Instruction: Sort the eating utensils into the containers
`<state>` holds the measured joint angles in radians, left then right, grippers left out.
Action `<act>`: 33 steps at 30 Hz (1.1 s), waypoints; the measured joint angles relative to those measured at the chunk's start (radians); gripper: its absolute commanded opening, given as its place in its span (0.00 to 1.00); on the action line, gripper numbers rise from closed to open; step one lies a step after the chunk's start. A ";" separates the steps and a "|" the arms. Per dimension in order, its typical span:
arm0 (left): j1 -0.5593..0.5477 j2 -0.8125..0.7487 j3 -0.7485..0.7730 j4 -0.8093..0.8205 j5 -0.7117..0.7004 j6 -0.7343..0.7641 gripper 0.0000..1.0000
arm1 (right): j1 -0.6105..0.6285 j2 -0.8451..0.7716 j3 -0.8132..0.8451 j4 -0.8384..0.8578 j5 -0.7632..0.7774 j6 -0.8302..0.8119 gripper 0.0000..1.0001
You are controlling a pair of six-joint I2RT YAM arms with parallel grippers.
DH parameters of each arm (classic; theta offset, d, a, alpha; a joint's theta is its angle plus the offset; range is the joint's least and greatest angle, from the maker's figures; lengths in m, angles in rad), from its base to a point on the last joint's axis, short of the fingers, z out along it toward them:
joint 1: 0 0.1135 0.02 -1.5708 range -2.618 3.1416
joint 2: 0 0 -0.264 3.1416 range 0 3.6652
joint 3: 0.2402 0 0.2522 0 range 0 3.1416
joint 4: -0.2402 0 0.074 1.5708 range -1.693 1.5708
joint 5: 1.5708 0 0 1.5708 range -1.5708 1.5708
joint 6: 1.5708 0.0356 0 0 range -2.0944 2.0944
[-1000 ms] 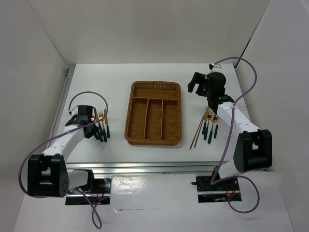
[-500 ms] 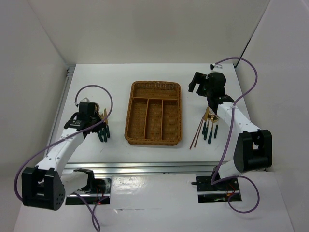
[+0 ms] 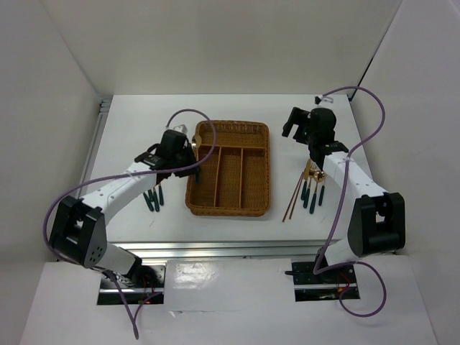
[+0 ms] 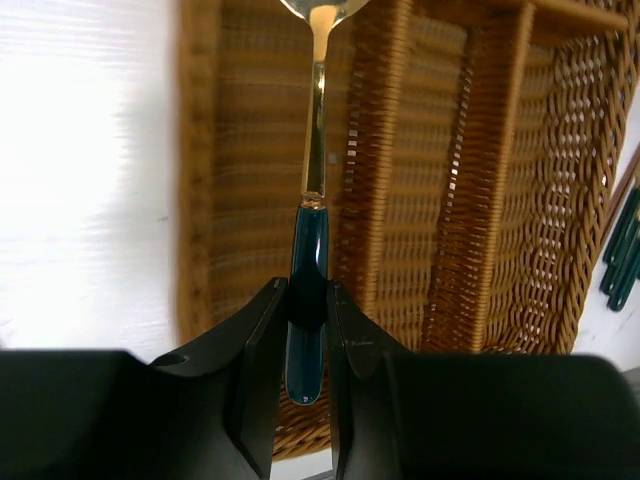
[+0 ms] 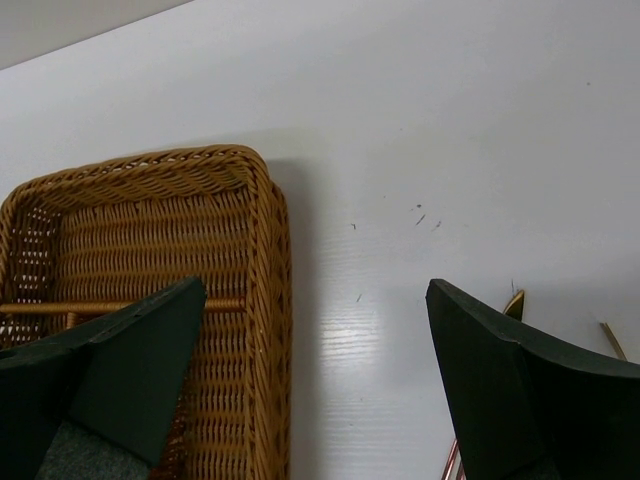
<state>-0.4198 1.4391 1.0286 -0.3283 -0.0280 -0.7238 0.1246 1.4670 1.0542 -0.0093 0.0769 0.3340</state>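
My left gripper [image 3: 190,148] is shut on the teal handle of a gold-headed spoon [image 4: 314,130]. It holds the spoon over the left long slot of the brown wicker tray [image 3: 228,210], near its left wall [image 4: 195,200]. In the left wrist view the gripper [image 4: 307,288] has the handle pinched between both fingers. A few teal-handled utensils [image 3: 152,198] lie on the table left of the tray. More utensils [image 3: 314,188] and reddish-brown chopsticks [image 3: 293,195] lie to its right. My right gripper [image 3: 298,126] is open and empty above the table beside the tray's far right corner [image 5: 265,300].
All tray slots that show look empty. Purple cables [image 3: 374,115] loop from both arms. A metal rail [image 3: 97,136] runs along the table's left edge. White walls close in the back and the sides.
My left arm has swung right from the left utensil pile to above the tray's left slot, carrying the spoon. The right arm has hardly moved.
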 measured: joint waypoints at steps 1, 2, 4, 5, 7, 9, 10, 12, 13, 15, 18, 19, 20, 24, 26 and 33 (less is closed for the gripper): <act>-0.016 0.022 0.016 0.003 0.004 0.010 0.26 | 0.000 0.000 0.000 -0.002 0.003 0.002 1.00; -0.033 0.051 0.032 0.011 0.007 0.015 0.27 | 0.000 0.000 0.000 -0.005 0.006 0.002 1.00; -0.058 0.097 0.050 0.019 0.009 0.019 0.27 | 0.000 0.000 0.000 -0.010 0.015 0.006 1.00; -0.068 0.116 0.057 0.019 0.012 0.021 0.27 | 0.000 0.000 0.000 -0.012 0.018 0.010 1.00; -0.077 0.156 0.066 0.018 0.016 0.025 0.27 | 0.000 0.000 -0.001 -0.015 0.021 0.011 1.00; -0.076 0.187 0.072 0.014 0.015 0.036 0.27 | 0.000 0.000 -0.001 -0.016 0.023 0.013 1.00; -0.076 0.197 0.073 0.013 0.015 0.039 0.27 | 0.000 0.000 -0.001 -0.017 0.024 0.013 1.00; -0.074 0.211 0.073 0.008 0.013 0.040 0.27 | 0.000 0.000 -0.001 -0.020 0.029 0.014 1.00; -0.073 0.214 0.073 0.005 0.010 0.040 0.28 | 0.000 0.000 -0.001 -0.021 0.031 0.014 1.00; -0.073 0.214 0.073 0.003 0.006 0.040 0.34 | 0.000 0.000 -0.001 -0.021 0.032 0.014 1.00; -0.074 0.220 0.075 0.003 0.003 0.041 0.39 | 0.000 0.000 -0.001 -0.021 0.032 0.014 1.00; -0.075 0.225 0.076 0.004 0.003 0.041 0.40 | 0.000 0.000 -0.001 -0.022 0.032 0.014 1.00; -0.075 0.233 0.079 0.004 0.003 0.042 0.40 | 0.000 0.000 -0.001 -0.023 0.032 0.014 1.00; -0.075 0.268 0.082 0.005 0.003 0.043 0.48 | 0.000 0.000 -0.001 -0.029 0.032 0.014 1.00; -0.075 0.275 0.084 0.000 0.003 0.043 0.51 | 0.000 0.000 -0.001 -0.029 0.032 0.014 1.00; -0.076 0.234 0.112 -0.020 -0.011 0.052 0.64 | 0.000 0.000 -0.001 -0.029 0.032 0.014 1.00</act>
<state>-0.4957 1.6733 1.1408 -0.3485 -0.0387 -0.6716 0.1246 1.4673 1.0534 -0.0387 0.1089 0.3481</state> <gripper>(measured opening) 0.572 0.994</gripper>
